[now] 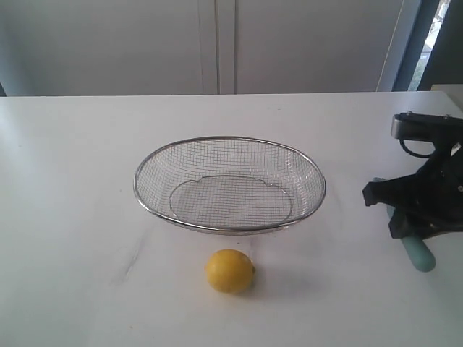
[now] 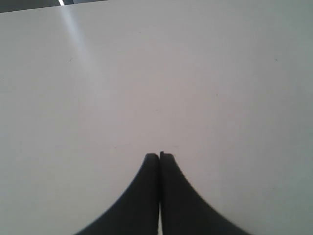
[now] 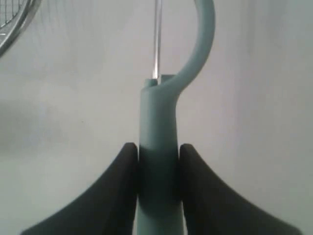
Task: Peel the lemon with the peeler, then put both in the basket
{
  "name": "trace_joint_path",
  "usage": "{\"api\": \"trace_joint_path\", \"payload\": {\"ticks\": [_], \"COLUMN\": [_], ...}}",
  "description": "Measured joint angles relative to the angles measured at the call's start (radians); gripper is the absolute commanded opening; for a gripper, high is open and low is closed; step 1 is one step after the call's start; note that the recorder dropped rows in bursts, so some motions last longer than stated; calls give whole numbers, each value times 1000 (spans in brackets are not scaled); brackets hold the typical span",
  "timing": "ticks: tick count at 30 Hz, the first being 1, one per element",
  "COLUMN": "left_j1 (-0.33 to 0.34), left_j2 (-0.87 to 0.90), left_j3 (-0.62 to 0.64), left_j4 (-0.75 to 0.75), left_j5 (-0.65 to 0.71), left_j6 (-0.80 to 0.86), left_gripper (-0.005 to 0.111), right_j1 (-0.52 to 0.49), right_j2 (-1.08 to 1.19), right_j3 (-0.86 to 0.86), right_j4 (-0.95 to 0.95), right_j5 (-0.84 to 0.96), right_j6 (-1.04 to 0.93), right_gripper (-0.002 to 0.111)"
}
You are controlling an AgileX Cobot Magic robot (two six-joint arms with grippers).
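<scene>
Right fingers (image 3: 120, 176) clamp peeler (image 3: 157, 112) handle, right of basket (image 1: 155, 170). Left fingers (image 2: 144, 181) pressed together, holding nothing, above counter (image 2: 146, 73). Lemon (image 1: 229, 271) just camera-side of basket.

Soft, even daylight lies on the white table (image 1: 72, 181), with a bright window strip (image 1: 436, 29) at the exterior view's upper right. The lemon (image 1: 229, 270) throws only a faint shadow to its right. Both wrist views are hazy, the peeler (image 3: 157, 147) blurred up close
</scene>
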Motion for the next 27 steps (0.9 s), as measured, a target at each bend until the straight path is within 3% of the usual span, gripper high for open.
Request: {"api": "trace_joint_path", "payload": {"ticks": [7, 27], "left_j1": [0, 0], "left_j2": [0, 0], "left_j3": [0, 0], "left_j4": [0, -7], "left_j5": [0, -9], "left_j6": [0, 0], "left_gripper": [0, 0], "right_j1": [0, 0], "right_j2": [-101, -198], "right_j3": [105, 168], "right_j4": [4, 11], "right_j5": [-30, -56], "right_j6": [-2, -2], "right_gripper": [0, 0]}}
